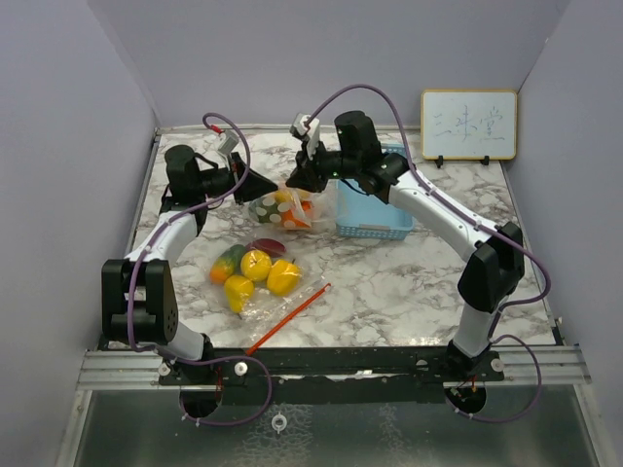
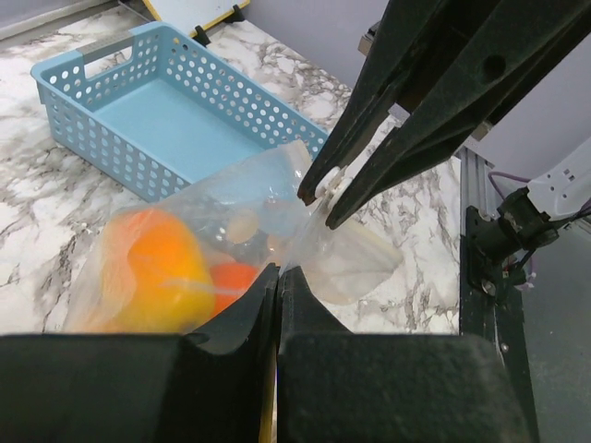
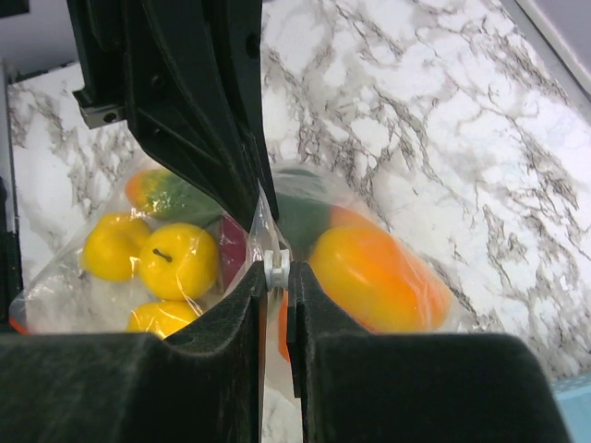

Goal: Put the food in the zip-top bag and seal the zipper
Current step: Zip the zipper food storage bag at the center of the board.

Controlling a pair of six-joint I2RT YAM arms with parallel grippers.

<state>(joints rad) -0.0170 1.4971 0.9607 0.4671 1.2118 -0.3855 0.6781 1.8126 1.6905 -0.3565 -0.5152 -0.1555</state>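
A clear zip-top bag (image 1: 285, 208) is held up at the table's middle. It holds orange, yellow and green food (image 1: 292, 211). My left gripper (image 1: 261, 187) is shut on the bag's top edge (image 2: 294, 231); its fingertips meet (image 2: 279, 273) beside a yellow-orange piece (image 2: 159, 268). My right gripper (image 1: 299, 179) is shut on the bag's white zipper slider (image 3: 277, 267), next to an orange-yellow piece (image 3: 379, 277). The slider also shows in the left wrist view (image 2: 323, 187). A second clear bag (image 1: 255, 277) with yellow, orange, green and purple food lies nearer, its red zip strip (image 1: 292, 316) at the front.
A light blue perforated basket (image 1: 375, 219) stands right of the held bag and looks empty in the left wrist view (image 2: 175, 111). A small whiteboard (image 1: 468, 125) leans on the back wall at the right. Walls enclose the marble table on three sides.
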